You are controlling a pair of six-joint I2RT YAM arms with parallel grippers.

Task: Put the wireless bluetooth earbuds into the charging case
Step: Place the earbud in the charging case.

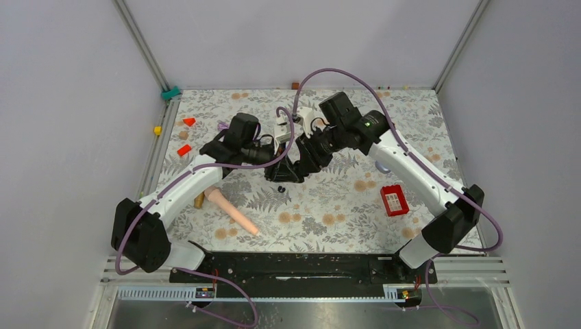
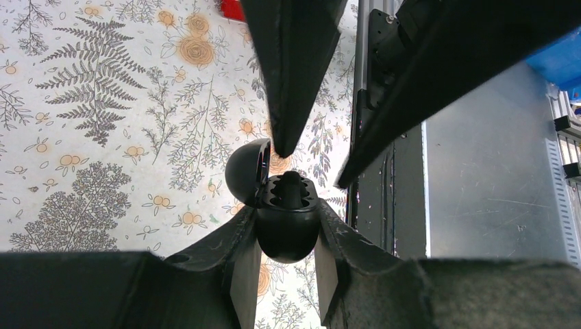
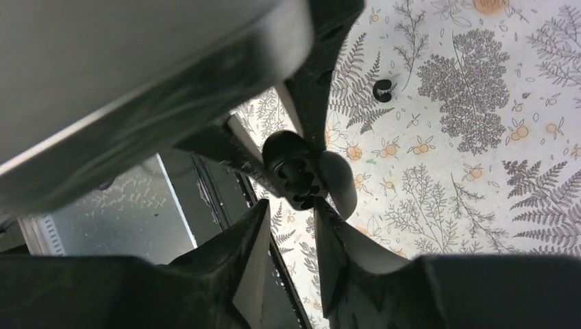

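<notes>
My left gripper (image 2: 288, 209) is shut on the black egg-shaped charging case (image 2: 288, 229) and holds it above the floral table with its lid (image 2: 245, 171) hinged open. A dark rounded piece stands in the middle of the case's sockets; I cannot tell whether it is an earbud. My right gripper (image 3: 292, 205) is open right at the case (image 3: 293, 168), one fingertip (image 3: 320, 209) touching its rim, with nothing between the jaws. A tiny black earbud lies on the table just below both grippers (image 1: 294, 168). One earbud shows in the right wrist view (image 3: 384, 88).
A red box (image 1: 394, 199) lies at the right. A long peach-coloured object (image 1: 233, 211) lies at the front left. Small red blocks (image 1: 183, 150) and a yellow block (image 1: 157, 130) sit at the far left.
</notes>
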